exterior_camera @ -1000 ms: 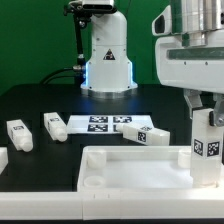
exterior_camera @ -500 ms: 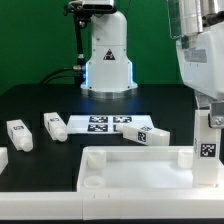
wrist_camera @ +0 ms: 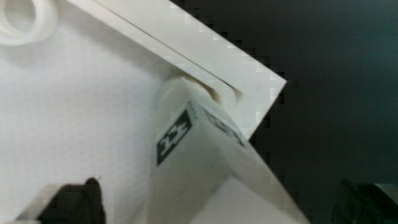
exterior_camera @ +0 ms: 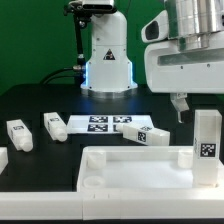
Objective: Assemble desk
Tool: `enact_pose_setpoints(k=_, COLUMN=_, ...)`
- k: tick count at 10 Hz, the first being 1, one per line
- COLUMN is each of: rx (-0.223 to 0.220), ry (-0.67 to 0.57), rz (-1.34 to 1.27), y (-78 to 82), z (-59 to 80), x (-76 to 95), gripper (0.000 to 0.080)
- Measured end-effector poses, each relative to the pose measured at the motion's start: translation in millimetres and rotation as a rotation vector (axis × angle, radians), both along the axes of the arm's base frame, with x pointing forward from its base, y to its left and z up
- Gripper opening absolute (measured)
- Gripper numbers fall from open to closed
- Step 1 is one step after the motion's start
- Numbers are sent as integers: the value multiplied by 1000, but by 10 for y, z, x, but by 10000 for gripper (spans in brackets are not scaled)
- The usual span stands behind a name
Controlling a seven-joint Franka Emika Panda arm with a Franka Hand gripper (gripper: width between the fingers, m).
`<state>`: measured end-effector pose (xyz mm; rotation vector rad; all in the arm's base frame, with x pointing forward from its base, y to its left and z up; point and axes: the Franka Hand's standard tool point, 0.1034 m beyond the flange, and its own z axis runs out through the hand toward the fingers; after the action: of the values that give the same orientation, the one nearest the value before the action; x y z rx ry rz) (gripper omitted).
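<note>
End effector: spread wide, clear of leg
Leg: stood upright in panel corner
Panel: lay on bench

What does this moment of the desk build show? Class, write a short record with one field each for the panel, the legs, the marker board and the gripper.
desk panel: lies flat at the front of the table
standing leg: upright at the panel's corner on the exterior view's right
loose legs: three, lying on the table behind the panel
marker board: flat on the table between the loose legs
gripper: open, above the standing leg, holding nothing
</note>
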<state>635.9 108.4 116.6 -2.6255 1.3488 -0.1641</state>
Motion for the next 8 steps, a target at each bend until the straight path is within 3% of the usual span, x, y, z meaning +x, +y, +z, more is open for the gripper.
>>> enact_pose_setpoints(k=1, rx=-18, ry=-11, rz=93, y=-5, z=-1, x=1, gripper=649)
enact_pose_setpoints(k=2, rx=-73, ry=-20, rz=290, y=7, z=-3, x=1, gripper=649)
enact_pose_setpoints(k=3, rx=-178, ry=-35, rz=627, y=62, z=-5, x=45, gripper=649)
enact_pose_setpoints(k=4, rx=-192, ry=-29, rz=744, y=71, z=-36, x=77, gripper=649)
enact_pose_setpoints(k=5, rx=-178, ry=-30, rz=686, y=74, z=-34, x=91, gripper=649)
enact_pose_setpoints(k=7, rx=-163, ry=-22, rz=605, y=81, z=-40, x=87, gripper=392)
enact_pose_setpoints(k=8, rx=-148, ry=-15, rz=515, y=79, z=-32, x=90, gripper=392)
